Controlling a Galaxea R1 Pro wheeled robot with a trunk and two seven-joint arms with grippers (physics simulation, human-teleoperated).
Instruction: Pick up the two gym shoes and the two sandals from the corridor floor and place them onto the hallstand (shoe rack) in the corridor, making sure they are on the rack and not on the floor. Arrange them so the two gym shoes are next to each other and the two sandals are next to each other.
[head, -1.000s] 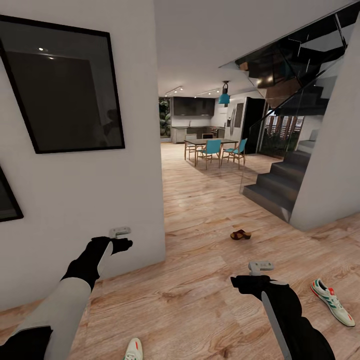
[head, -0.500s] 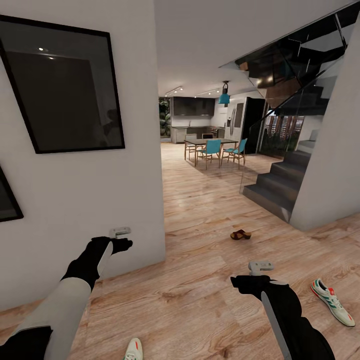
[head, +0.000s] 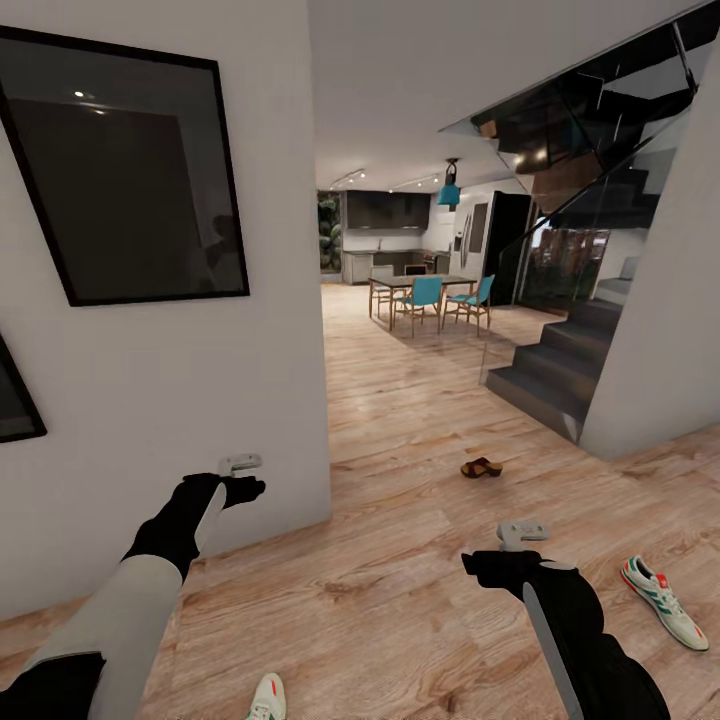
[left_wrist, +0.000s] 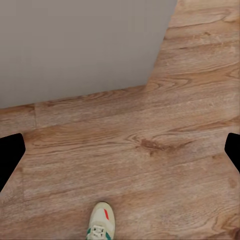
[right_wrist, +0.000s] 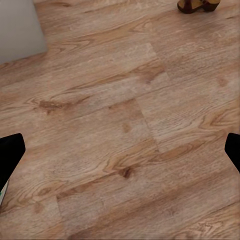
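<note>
Two grippers hang over the corridor floor (head: 400, 600), both empty. Left gripper (head: 240, 466): raised close to the white wall (head: 150, 400); in its wrist view the two dark fingertips (left_wrist: 10, 155) sit far apart at the frame edges, jaws spread wide, nothing between them but planks. Right gripper (head: 522, 532): out over open floor; its fingertips (right_wrist: 10, 152) are likewise wide apart, holding nothing.

Positions relative to the right gripper:
- One gym shoe (head: 664, 603) lies on the floor just beyond it on the robot's right, on its sole, green stripes showing, red patch at the heel.
- Second gym shoe (head: 267, 697) lies nearer the robot and toward its left, cut by the lower frame edge; the left wrist view shows its cream toe and the red patch on it on the planks, below the wall corner.
- One dark-brown sandal (head: 481, 468) rests on the floor farther ahead, well apart from both sneakers; the right wrist view catches it at the frame edge (right_wrist: 198, 5).
- Dark stairs (head: 560, 365) with a glass side rise beyond the sandal, on the right.
- Dining table with teal chairs (head: 430, 297) stands far down the corridor, a kitchen behind it.

Two dark-framed pictures (head: 120, 170) hang on the white wall above the left gripper.
</note>
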